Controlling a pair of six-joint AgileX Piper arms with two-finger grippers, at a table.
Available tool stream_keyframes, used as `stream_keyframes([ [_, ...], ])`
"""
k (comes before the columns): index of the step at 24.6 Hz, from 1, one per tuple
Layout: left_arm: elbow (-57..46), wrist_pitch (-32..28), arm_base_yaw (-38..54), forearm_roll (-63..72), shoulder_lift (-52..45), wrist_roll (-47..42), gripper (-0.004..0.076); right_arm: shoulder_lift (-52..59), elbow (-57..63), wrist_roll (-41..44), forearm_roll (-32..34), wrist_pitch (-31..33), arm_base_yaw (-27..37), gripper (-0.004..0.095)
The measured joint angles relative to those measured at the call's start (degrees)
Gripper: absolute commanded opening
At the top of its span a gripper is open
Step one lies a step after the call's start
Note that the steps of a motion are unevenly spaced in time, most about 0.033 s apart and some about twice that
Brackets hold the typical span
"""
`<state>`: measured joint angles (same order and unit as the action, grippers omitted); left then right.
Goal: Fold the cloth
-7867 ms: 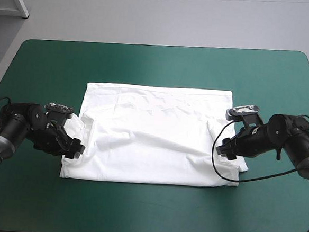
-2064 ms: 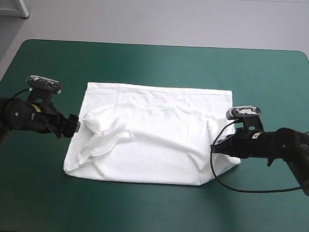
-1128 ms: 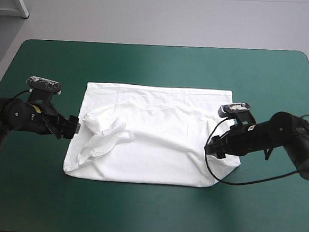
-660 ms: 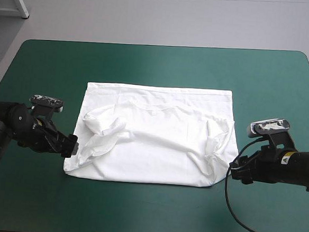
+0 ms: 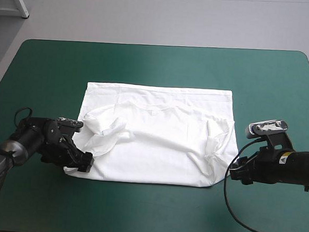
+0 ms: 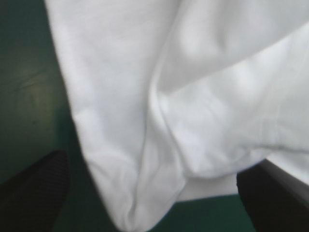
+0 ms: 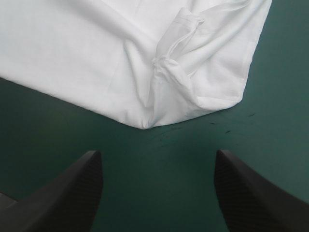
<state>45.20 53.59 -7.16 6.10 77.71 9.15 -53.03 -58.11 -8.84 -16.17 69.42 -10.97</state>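
The white T-shirt (image 5: 152, 142) lies spread on the teal-green cover, both sleeves turned inward over the body and rumpled. My left gripper (image 5: 83, 163) is low at the shirt's near-left corner. In the left wrist view its black fingers (image 6: 36, 186) stand wide apart with that corner of the T-shirt (image 6: 193, 96) between them, not pinched. My right gripper (image 5: 234, 172) hovers above the cover just off the near-right corner. It is open, and in the right wrist view the T-shirt (image 7: 96, 58) ends a short way ahead of the right gripper (image 7: 157, 155), with nothing between the fingers.
Bare teal-green cover (image 5: 158, 68) surrounds the shirt on all sides, widest toward the left and right ends. The same cover (image 7: 159, 193) lies under and between the right fingers.
Both sleeves were folded inward and released. The left gripper has moved from the shirt's left edge down to its near-left corner. The right gripper backed off the shirt to beside the near-right corner.
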Motion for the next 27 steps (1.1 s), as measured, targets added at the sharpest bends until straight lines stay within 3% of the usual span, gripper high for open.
stream_keyframes([
  [5,0.5,-0.5,-3.8,-1.8,4.5,-0.6,0.0312,-3.2,0.0,0.0,-0.1,-0.8,0.0,0.0596],
  [9,0.7,-0.5,-5.7,-0.8,4.8,-0.9,0.002,-7.6,0.1,-0.1,-1.2,-2.3,0.0,0.0576],
  [17,0.7,-0.6,-6.0,0.8,4.8,-0.9,0.0021,-17.5,5.5,-2.8,-2.0,-8.3,0.0,0.0576],
  [24,0.7,-0.6,-6.0,0.8,4.8,-0.9,0.0021,-25.6,10.2,-7.9,-2.4,-19.2,-0.1,0.0574],
  [26,0.7,-0.6,-6.0,0.8,4.8,-0.9,0.002,-28.6,10.3,-8.1,-2.2,-20.6,-1.1,0.0498],
  [27,0.7,-0.6,-6.0,0.8,4.8,-0.9,0.002,-29.5,10.3,-8.1,-2.1,-20.9,-2.1,0.0382],
])
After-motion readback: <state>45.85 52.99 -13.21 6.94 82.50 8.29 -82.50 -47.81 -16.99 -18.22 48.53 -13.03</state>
